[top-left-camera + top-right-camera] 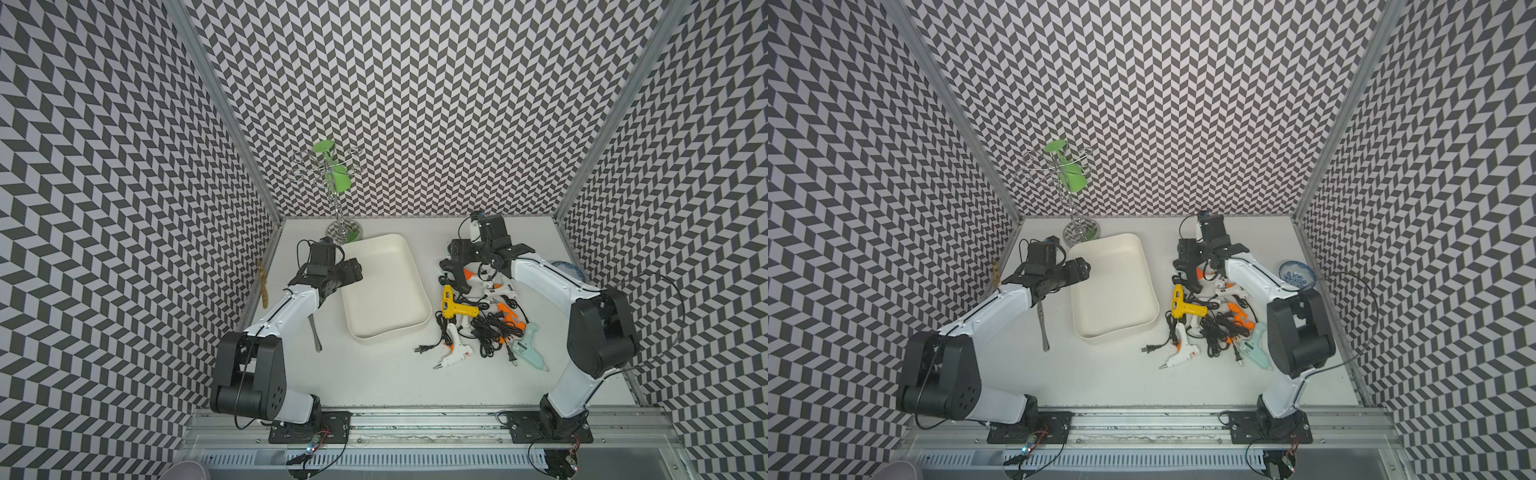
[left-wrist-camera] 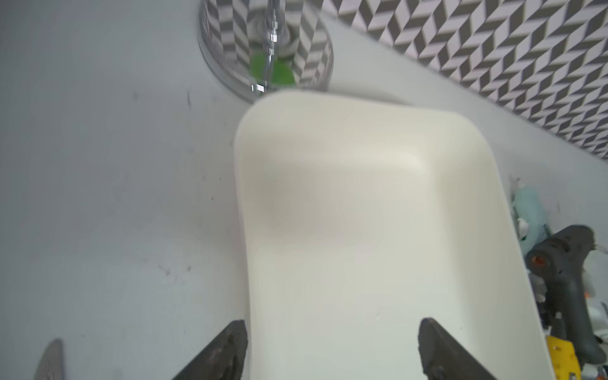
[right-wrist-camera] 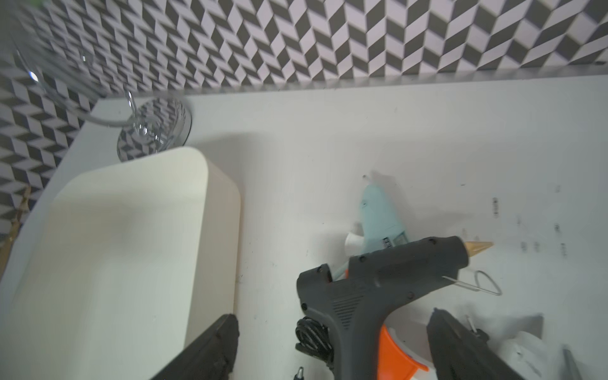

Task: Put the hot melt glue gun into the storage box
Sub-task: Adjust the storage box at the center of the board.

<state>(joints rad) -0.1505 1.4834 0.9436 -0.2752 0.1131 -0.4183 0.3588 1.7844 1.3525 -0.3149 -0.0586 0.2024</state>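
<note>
None stowed yet: storage box (image 1: pixel 386 291) bare, glue guns (image 1: pixel 457 309) heaped beside; right gripper (image 3: pixel 334 317) spread astride black gun (image 3: pixel 378 283), unclamped; left gripper (image 2: pixel 332 324) spread, empty.

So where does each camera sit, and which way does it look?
Top views: high over the front edge, looking down on the whole table; both arms show.
Left wrist: on the left arm, looking past its open jaws into the storage box.
Right wrist: on the right arm, open jaws astride the black glue gun.
Shared: both wrist views show box and gun.
</note>
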